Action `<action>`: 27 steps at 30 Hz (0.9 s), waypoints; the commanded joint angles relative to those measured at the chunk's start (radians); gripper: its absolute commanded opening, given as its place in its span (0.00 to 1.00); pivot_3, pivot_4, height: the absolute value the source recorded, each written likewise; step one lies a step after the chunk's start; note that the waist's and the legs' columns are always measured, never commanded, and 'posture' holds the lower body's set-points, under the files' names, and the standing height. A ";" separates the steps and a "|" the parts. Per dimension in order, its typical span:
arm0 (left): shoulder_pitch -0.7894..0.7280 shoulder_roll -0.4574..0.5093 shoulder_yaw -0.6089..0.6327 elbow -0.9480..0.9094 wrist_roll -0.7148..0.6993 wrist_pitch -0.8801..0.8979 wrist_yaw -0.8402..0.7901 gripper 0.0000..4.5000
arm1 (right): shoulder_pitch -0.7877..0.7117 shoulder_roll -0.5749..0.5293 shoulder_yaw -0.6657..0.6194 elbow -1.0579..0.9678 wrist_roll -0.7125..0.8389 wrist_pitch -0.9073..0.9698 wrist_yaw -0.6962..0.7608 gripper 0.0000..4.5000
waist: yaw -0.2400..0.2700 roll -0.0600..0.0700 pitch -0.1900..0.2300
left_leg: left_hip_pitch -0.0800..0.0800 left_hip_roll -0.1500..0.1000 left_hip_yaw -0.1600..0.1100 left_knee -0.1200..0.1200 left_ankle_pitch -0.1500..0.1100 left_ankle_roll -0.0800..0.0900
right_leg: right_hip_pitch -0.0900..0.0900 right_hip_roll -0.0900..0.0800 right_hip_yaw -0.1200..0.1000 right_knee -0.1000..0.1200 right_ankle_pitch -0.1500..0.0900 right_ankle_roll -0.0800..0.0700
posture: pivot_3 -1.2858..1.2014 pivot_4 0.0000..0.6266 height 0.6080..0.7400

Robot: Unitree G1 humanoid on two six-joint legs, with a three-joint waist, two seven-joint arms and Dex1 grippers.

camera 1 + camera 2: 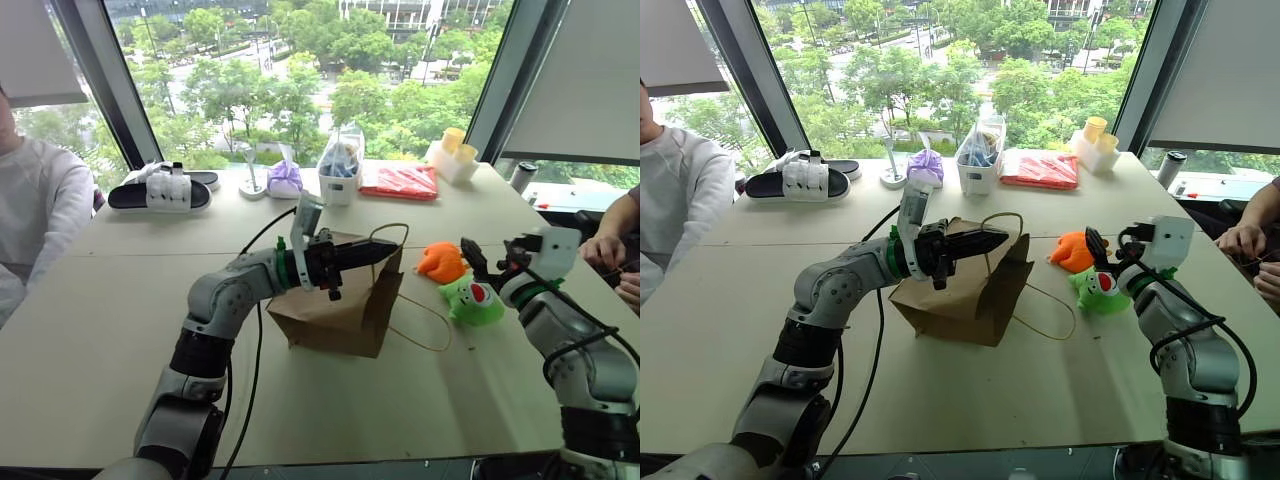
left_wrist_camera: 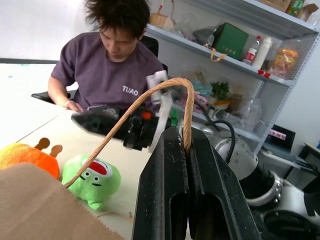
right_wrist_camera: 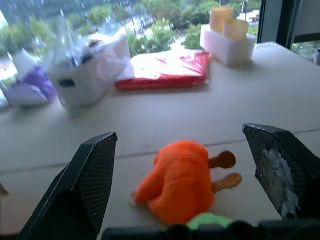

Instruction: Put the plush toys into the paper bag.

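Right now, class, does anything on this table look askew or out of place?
Yes. The paper bag leans crookedly, with one cord handle pinched in the left gripper and the other trailing loose on the table. A pair of sandals also sits on the tabletop, odd among the supplies.
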 commanded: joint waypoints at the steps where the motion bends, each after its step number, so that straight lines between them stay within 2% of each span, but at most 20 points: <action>1: -0.013 -0.009 0.009 -0.033 -0.002 -0.024 0.005 0.00 | 0.007 -0.002 0.026 0.027 -0.025 0.111 0.008 0.99 | -0.001 0.000 0.000 | 0.000 0.000 0.000 0.000 0.000 0.000 | 0.000 0.000 0.000 0.000 0.000 0.000 | 0.52 0.24 1.00; 10: -0.008 -0.008 -0.001 -0.033 0.018 -0.040 0.006 0.00 | -0.012 0.061 0.025 0.225 -0.076 0.102 0.030 0.99 | -0.001 0.000 0.000 | 0.001 0.000 0.000 0.000 0.000 0.000 | 0.002 0.000 0.000 -0.001 0.000 0.000 | 0.52 0.24 1.00; 13: -0.006 -0.007 0.000 -0.037 0.019 -0.038 0.007 0.00 | -0.005 0.085 0.002 0.221 -0.055 0.108 0.046 0.82 | -0.001 0.000 0.000 | 0.001 0.000 0.000 0.001 0.000 0.000 | 0.003 0.000 0.000 -0.002 0.000 0.000 | 0.52 0.24 1.00; 18: -0.001 -0.003 0.001 -0.044 0.018 -0.034 0.007 0.00 | 0.006 0.104 -0.024 0.194 -0.051 0.123 0.049 0.27 | 0.000 -0.001 0.000 | 0.001 0.000 0.000 0.001 0.000 0.000 | 0.003 0.000 0.000 -0.002 0.000 0.000 | 0.52 0.24 1.00; 20: 0.004 0.000 0.002 -0.051 0.014 -0.030 0.007 0.00 | 0.020 0.113 -0.045 0.156 -0.037 0.143 0.045 0.07 | 0.000 0.000 0.000 | 0.001 0.000 0.000 0.001 0.000 0.000 | 0.003 0.000 0.000 -0.002 0.000 0.000 | 0.52 0.24 1.00; 21: 0.003 0.001 0.004 -0.052 0.011 -0.027 0.007 0.00 | 0.029 0.114 -0.059 0.132 -0.032 0.152 0.043 0.00 | 0.000 0.000 0.000 | 0.001 0.000 -0.001 0.001 0.000 0.000 | 0.003 0.000 0.000 -0.002 0.000 0.000 | 0.52 0.24 1.00; 24: -0.006 0.005 0.009 -0.046 0.005 -0.020 0.002 0.00 | 0.053 0.092 -0.112 0.014 0.013 0.144 0.095 0.00 | 0.004 0.000 0.000 | 0.000 0.000 -0.001 0.001 0.000 0.000 | 0.003 0.000 0.000 -0.002 0.000 0.000 | 0.52 0.24 1.00; 27: -0.023 0.010 0.013 -0.027 -0.001 -0.016 -0.014 0.00 | 0.066 -0.006 -0.201 -0.164 0.161 0.155 0.278 0.00 | 0.000 0.002 0.001 | -0.001 0.000 -0.001 0.001 0.000 0.000 | 0.003 0.000 0.000 -0.003 0.000 0.000 | 0.52 0.24 1.00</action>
